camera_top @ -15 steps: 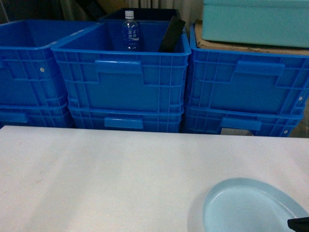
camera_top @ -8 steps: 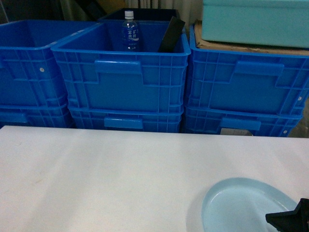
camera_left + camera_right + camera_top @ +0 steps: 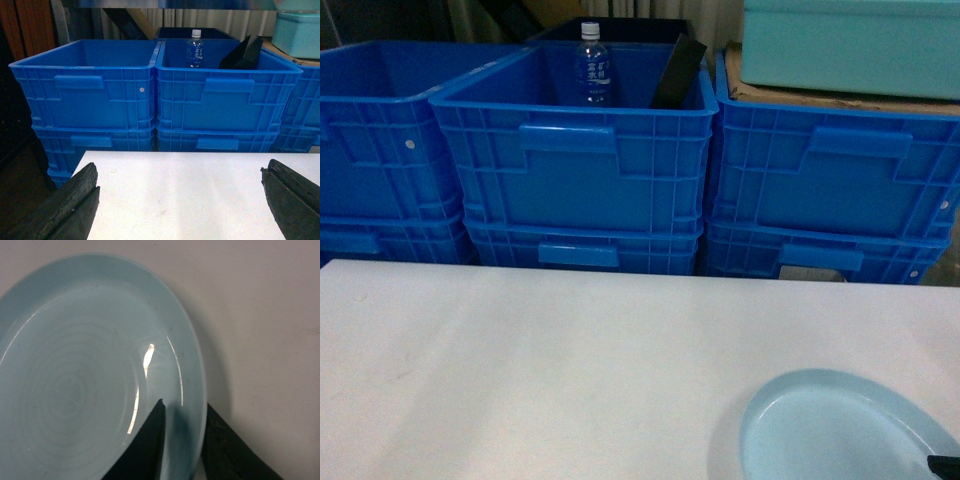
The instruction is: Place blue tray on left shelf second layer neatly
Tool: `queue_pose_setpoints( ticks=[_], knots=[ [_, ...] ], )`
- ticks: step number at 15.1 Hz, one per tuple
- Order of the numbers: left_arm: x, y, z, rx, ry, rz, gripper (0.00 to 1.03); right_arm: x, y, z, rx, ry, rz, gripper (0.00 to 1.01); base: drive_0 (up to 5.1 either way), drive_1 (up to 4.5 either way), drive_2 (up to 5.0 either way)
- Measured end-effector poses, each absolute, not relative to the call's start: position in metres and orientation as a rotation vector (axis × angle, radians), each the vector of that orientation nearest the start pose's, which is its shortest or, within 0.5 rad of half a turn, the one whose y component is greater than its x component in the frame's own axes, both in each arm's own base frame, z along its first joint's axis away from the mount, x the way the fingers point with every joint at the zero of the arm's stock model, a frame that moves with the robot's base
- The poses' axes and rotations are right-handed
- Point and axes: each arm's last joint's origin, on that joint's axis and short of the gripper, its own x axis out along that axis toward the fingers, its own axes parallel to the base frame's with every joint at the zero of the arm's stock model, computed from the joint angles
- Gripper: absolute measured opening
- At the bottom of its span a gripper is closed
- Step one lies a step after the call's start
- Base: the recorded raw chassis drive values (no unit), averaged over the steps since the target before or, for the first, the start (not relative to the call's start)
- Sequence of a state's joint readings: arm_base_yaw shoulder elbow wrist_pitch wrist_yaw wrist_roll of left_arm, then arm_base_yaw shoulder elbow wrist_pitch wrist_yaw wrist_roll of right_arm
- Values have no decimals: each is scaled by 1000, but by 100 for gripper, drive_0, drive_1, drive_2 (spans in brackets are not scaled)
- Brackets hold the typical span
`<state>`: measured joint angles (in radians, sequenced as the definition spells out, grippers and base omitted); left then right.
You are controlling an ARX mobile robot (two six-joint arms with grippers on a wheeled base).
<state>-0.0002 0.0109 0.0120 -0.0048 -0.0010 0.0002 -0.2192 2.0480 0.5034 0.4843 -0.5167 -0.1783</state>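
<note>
Right now the blue tray (image 3: 835, 425) sits at five o'clock on the white surface (image 3: 540, 370), its near edge cut off by the head view. Only a black sliver of the right hand (image 3: 182, 440) shows there; its wrist view shows one finger (image 3: 147, 445) inside the rim and one outside, straddling it narrowly, grip unclear. Left hand (image 3: 182, 200) hangs wide apart and empty over the surface. Behind, at twelve o'clock, stacked blue crates (image 3: 575, 165) hold a bottle (image 3: 591, 68); its label text is too small to read. No shelf is clearly in view.
</note>
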Motion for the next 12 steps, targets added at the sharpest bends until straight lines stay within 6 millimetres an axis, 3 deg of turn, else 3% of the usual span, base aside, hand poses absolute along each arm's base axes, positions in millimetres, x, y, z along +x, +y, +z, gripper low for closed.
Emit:
queue_pose_setpoints(
  ticks=[2, 5, 6, 7, 9, 10, 12],
  knots=[
    [98, 0, 166, 0, 4, 0, 98, 249, -45, 13, 234, 966, 345, 2, 0, 0, 0],
    [98, 0, 166, 0, 4, 0, 98, 251, -47, 25, 257, 986, 345, 2, 0, 0, 0],
    [98, 0, 166, 0, 4, 0, 98, 262, -40, 65, 239, 1013, 383, 2, 0, 0, 0],
    [98, 0, 166, 1, 4, 0, 98, 275, -38, 90, 207, 954, 415, 2, 0, 0, 0],
    [98, 0, 166, 0, 3, 1, 98, 306, -32, 168, 62, 757, 479, 2, 0, 0, 0],
    [98, 0, 166, 0, 4, 0, 98, 310, -27, 194, 2, 702, 507, 2, 0, 0, 0],
    [98, 0, 166, 0, 3, 0, 98, 304, -21, 211, -74, 660, 525, 2, 0, 0, 0]
  ],
)
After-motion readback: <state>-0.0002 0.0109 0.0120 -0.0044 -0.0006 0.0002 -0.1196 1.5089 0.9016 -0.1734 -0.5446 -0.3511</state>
